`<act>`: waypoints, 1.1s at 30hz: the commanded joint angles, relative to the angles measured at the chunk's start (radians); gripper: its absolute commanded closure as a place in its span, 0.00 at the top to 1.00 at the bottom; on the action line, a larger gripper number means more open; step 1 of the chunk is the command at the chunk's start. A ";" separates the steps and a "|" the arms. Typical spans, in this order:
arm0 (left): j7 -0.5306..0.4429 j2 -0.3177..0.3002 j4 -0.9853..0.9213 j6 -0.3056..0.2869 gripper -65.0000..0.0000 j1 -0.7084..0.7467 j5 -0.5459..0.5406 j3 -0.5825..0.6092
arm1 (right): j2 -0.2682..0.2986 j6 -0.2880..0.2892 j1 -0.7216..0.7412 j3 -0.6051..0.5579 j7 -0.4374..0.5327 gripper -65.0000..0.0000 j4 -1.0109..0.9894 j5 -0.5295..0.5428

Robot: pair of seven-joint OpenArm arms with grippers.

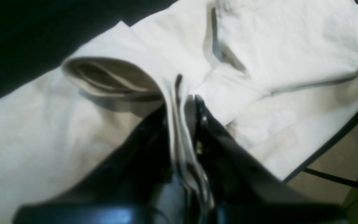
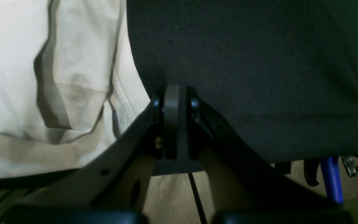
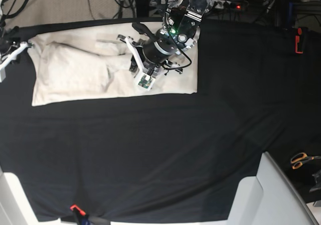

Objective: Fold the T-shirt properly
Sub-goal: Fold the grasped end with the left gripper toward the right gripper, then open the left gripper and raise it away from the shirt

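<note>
The cream T-shirt (image 3: 72, 74) lay lengthwise from left to right on the far side, rumpled, with overlapping folds.

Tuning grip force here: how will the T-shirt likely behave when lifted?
Probably floppy: the T-shirt lies in loose folds and wrinkles. Likely light, as the pinched part looks like thin cloth between the left fingers. Lifting there will probably drag neighbouring layers, since several overlap.
</note>
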 commanded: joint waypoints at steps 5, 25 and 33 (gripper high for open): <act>-0.016 0.009 0.015 -0.005 0.00 -0.008 -0.007 0.005 | 0.017 0.000 0.001 0.007 0.016 0.08 0.015 0.006; -0.014 0.031 -0.171 -0.005 0.50 -0.128 -0.016 0.217 | 0.017 0.000 0.001 0.007 0.016 0.08 0.015 0.006; -0.017 0.054 -0.192 -0.003 0.49 -0.208 -0.016 0.222 | 0.017 0.001 0.001 0.007 0.016 0.08 0.015 0.006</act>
